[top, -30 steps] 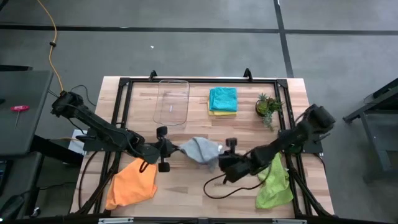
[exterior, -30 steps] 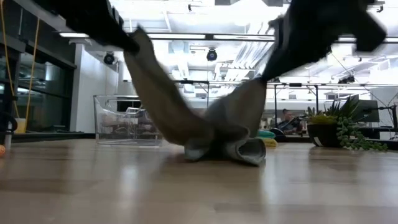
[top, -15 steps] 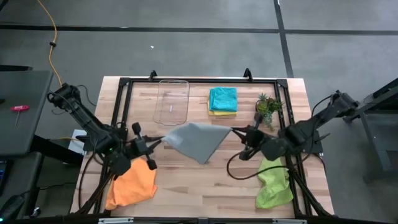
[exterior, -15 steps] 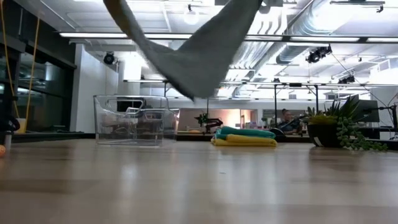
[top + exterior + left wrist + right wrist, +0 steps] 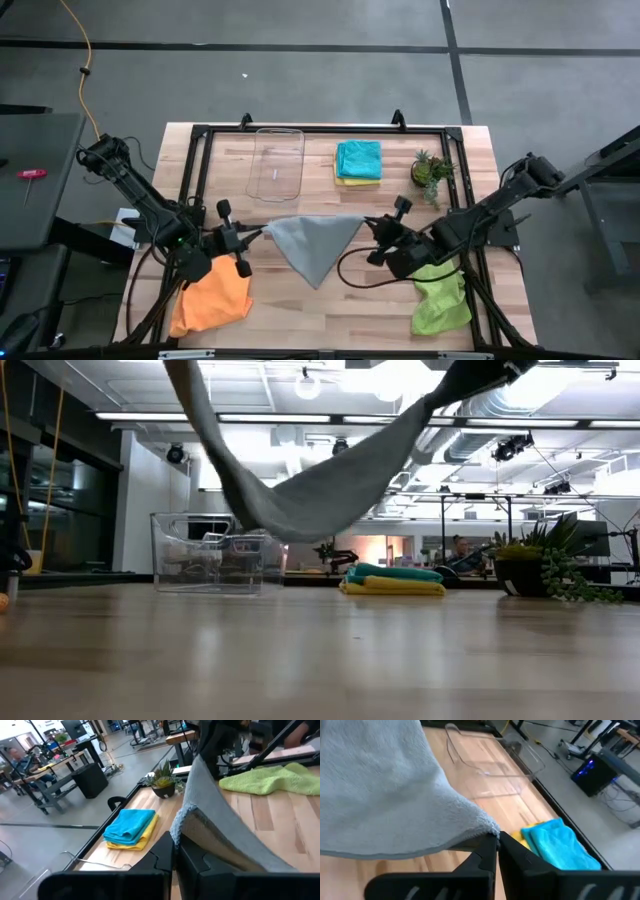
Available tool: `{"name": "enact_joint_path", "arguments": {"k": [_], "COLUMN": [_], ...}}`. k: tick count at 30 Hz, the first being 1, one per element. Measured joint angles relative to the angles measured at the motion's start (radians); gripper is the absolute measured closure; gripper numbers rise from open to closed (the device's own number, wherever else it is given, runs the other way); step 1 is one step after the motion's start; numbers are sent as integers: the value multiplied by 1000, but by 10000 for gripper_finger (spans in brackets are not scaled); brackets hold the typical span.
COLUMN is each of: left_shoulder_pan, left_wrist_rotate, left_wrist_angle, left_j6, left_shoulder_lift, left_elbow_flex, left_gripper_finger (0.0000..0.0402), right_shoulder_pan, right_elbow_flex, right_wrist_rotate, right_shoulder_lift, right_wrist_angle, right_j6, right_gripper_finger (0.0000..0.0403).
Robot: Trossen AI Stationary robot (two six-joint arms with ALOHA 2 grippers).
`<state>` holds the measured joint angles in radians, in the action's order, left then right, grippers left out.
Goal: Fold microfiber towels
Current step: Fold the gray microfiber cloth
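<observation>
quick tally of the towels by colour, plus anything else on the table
grey towel: 1, held up between the left gripper and right gripper
teal-blue towel: 1, folded
yellow towel: 1, folded underneath it
orange towel: 1
lime green towel: 1
clear tray: 1
potted plant: 1
total: 7

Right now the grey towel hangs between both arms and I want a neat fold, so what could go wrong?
Each claw, left and right, pinches only a corner of the grey towel, so a corner might slip out. The free middle sags and may land bunched rather than flat. If swung far back, it might brush the tray.
</observation>
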<state>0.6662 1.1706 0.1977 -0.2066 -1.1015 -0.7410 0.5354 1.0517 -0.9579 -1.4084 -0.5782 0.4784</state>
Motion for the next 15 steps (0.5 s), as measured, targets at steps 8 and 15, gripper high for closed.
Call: {"name": "enact_joint_path", "arguments": {"k": [8,15], "left_shoulder_pan": [-15,-122], "left_wrist_rotate": [-158,-382], "left_wrist_angle": [-35,-71], "left_j6": [-79,-132], "left_shoulder_lift": [-5,-100], "left_elbow_flex": [0,8], "left_gripper_finger": [401,400], "right_shoulder_pan": [-26,-104], "right_elbow_flex": [5,-100], "right_wrist_rotate": [109,322], "right_shoulder_lift": [7,-1], "right_wrist_angle": [-185,-270], "right_j6": [282,484], "right_gripper_finger": [403,403]}}
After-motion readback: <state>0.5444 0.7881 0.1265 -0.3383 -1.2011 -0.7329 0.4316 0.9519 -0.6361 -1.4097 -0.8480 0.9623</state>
